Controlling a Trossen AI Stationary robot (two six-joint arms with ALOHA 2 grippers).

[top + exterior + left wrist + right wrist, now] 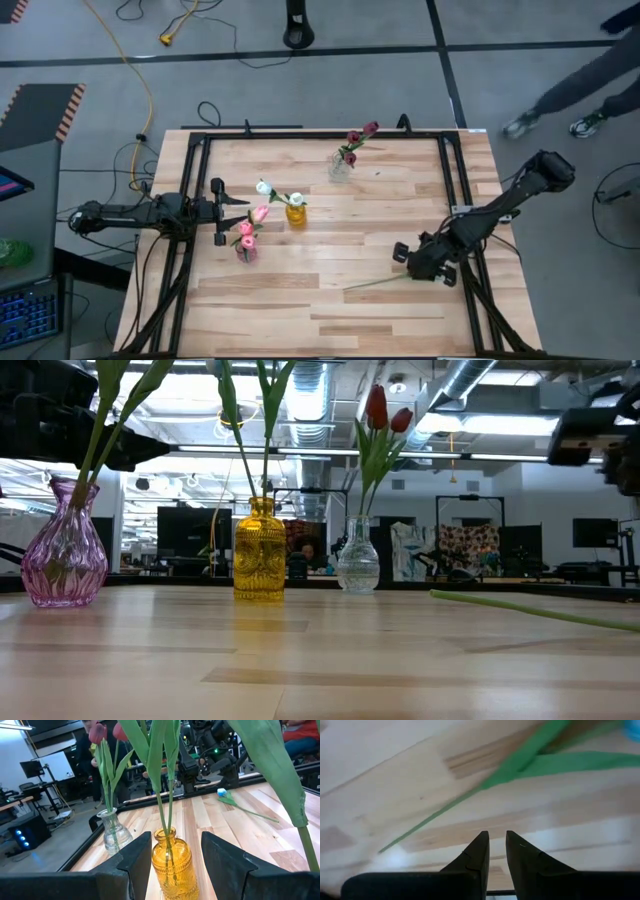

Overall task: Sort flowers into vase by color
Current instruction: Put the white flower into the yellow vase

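Observation:
Three vases stand on the wooden table. A pink vase (245, 251) holds pink tulips, a yellow vase (296, 214) holds white tulips, and a clear vase (340, 168) holds dark red tulips. One blue tulip (372, 282) lies flat on the table at the right, its head (399, 250) toward the right side. My right gripper (410, 262) hovers just over that tulip's head end. Its fingers (480, 850) are a narrow gap apart, with the stem (470, 792) ahead of them. My left gripper (222, 212) is partly open and empty, to the left of the yellow vase (172, 865).
A black frame (200, 150) runs around the table top. The middle and near part of the table (330, 320) is bare wood. A person's legs (560, 105) show on the floor beyond the far right corner.

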